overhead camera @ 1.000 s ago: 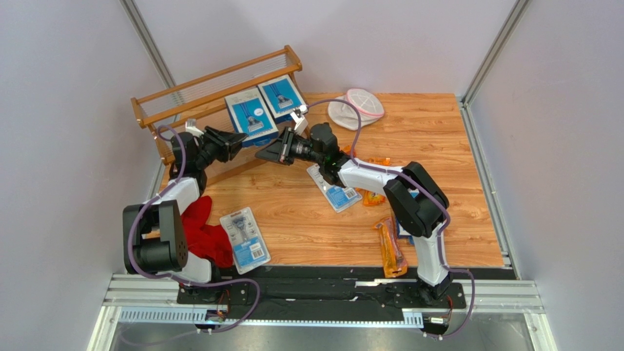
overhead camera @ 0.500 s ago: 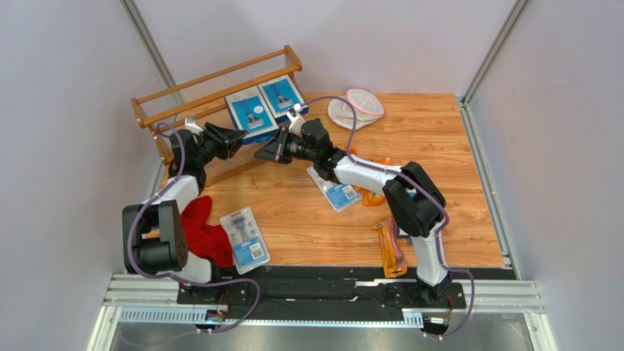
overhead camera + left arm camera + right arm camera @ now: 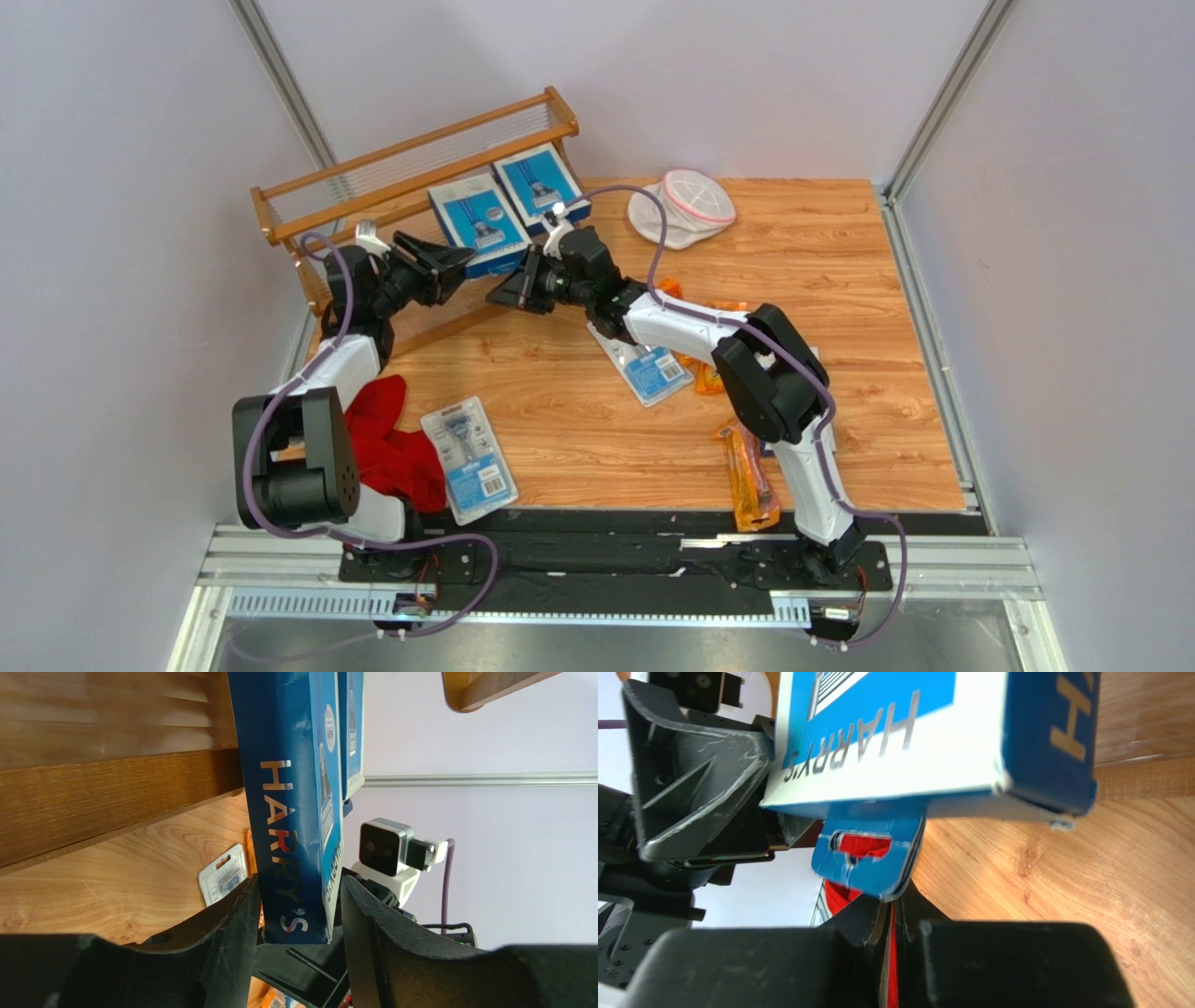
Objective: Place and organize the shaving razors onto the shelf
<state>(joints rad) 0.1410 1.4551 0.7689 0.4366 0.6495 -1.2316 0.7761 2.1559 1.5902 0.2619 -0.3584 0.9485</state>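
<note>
Two flat blue razor boxes lean side by side against the wooden shelf (image 3: 407, 161). My right gripper (image 3: 508, 291) is shut on the blue hang tab (image 3: 868, 861) at the bottom edge of the left box (image 3: 480, 221), seen close up in the right wrist view (image 3: 892, 735). My left gripper (image 3: 449, 262) is open, its fingers (image 3: 224, 931) straddling that box's lower corner (image 3: 295, 847); the left finger touches it and a thin gap shows at the right finger. The second box (image 3: 540, 182) stands behind it (image 3: 351, 728).
A blister pack (image 3: 470, 451) lies at the front left beside a red cloth (image 3: 393, 448). Another blister pack (image 3: 643, 361) lies mid-table under the right arm. An orange bag (image 3: 751, 476) lies at the front right. A white pouch (image 3: 683, 207) sits at the back.
My right gripper has moved down and turned, while the box has barely shifted. My left gripper has opened wider at the box's corner.
</note>
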